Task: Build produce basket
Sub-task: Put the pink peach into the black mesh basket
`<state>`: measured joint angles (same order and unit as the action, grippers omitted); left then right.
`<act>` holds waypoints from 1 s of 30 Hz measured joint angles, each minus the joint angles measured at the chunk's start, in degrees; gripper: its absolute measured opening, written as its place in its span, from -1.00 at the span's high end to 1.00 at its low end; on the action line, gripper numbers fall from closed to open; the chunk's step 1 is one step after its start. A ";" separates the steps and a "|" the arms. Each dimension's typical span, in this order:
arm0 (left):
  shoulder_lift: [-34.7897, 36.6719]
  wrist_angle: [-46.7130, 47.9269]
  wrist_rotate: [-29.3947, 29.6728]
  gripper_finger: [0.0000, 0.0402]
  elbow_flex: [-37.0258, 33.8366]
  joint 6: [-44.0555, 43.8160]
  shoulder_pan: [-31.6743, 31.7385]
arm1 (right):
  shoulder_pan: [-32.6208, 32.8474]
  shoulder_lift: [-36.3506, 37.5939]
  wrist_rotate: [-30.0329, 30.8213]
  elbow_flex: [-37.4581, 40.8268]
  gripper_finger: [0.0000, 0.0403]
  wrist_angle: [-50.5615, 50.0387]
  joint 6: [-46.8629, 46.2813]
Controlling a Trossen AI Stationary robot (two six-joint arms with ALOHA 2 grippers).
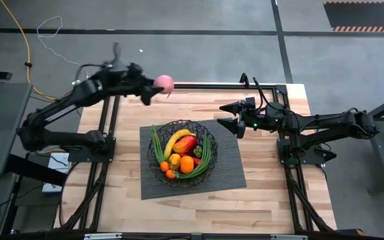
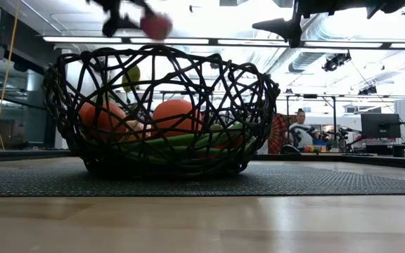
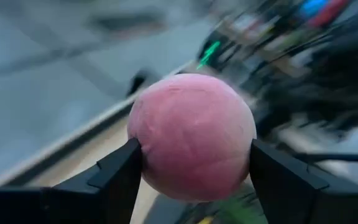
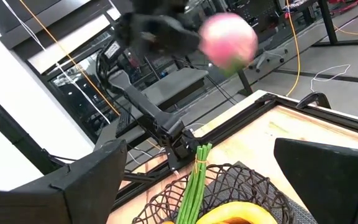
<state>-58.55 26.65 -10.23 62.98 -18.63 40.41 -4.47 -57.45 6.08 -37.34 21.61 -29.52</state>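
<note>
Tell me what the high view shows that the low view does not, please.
Only the high view shows the whole banana. Only the low view shows a person in the room behind. Both show the basket, the mat and the pink ball held in the left gripper.

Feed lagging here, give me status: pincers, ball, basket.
Left pincer shut on pink ball, raised off the basket. Right pincer open, empty, beside basket. Nothing visibly in the way.
</note>
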 joint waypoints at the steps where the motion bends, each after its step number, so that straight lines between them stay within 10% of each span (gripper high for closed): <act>1: 1.78 -2.01 -0.90 -0.26 0.01 0.00 -1.07 | 0.00 0.00 -0.02 0.00 -0.93 0.00 0.03; 17: 17.71 -38.08 2.31 -0.26 -28.43 -8.17 -20.52 | 0.00 -0.02 -0.32 0.00 -0.93 0.00 7.52; 30: 17.08 -40.36 2.31 -0.27 -30.53 -6.25 -23.70 | 0.00 -0.02 -0.41 0.00 -0.93 0.00 7.54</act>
<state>-41.47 -13.72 -7.92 32.45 -24.88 16.71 -4.47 -57.47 5.67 -37.34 21.61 -21.98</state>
